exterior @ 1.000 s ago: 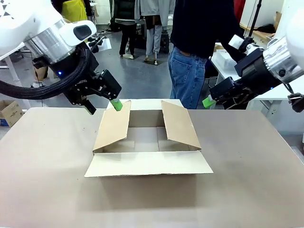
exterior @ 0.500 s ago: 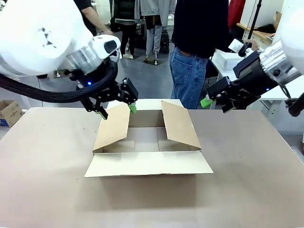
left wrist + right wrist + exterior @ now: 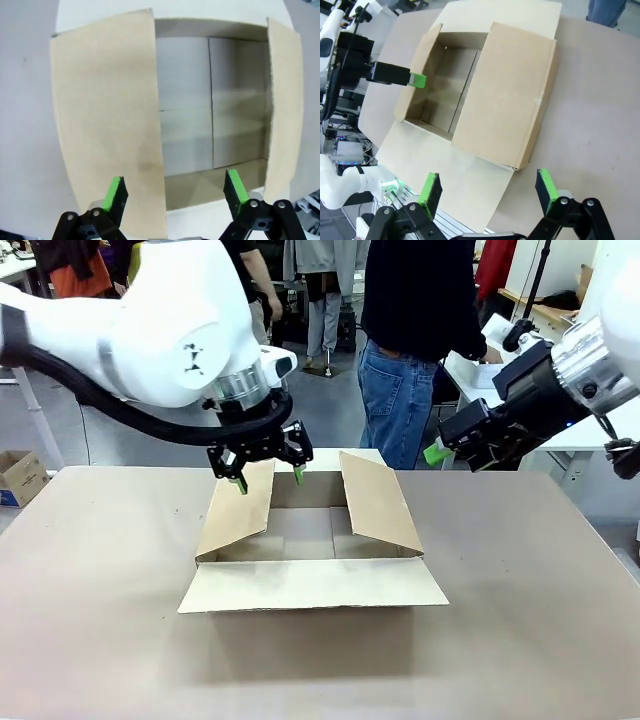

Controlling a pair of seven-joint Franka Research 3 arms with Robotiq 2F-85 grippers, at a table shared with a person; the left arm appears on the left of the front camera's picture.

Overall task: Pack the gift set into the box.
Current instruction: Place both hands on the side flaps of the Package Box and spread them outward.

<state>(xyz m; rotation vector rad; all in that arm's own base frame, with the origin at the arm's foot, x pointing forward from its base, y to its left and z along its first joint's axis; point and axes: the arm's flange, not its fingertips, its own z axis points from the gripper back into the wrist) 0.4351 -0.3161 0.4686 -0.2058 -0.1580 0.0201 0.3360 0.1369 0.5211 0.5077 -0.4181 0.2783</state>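
Two grippers, one box, front view first: big brown box (image 3: 311, 586) in the middle of the table (image 3: 90, 640), all four flaps open, near flap flat toward the camera, side flaps leaning in over the opening. Left gripper (image 3: 270, 478) pointing down at the far end of the left flap, fingers spread; contact with the flap not clear. Right gripper (image 3: 437, 452) raised, well right of the box, beside the person (image 3: 420, 330) at the far edge. Left wrist view: looking straight down into the box (image 3: 107, 115), bare cardboard floor visible, left gripper (image 3: 174, 182) wide apart, one pad over the flap, the other over the opening. Right wrist view: box (image 3: 505, 95) seen from above at an angle, right gripper (image 3: 487, 187) fingers wide apart, nothing between them.
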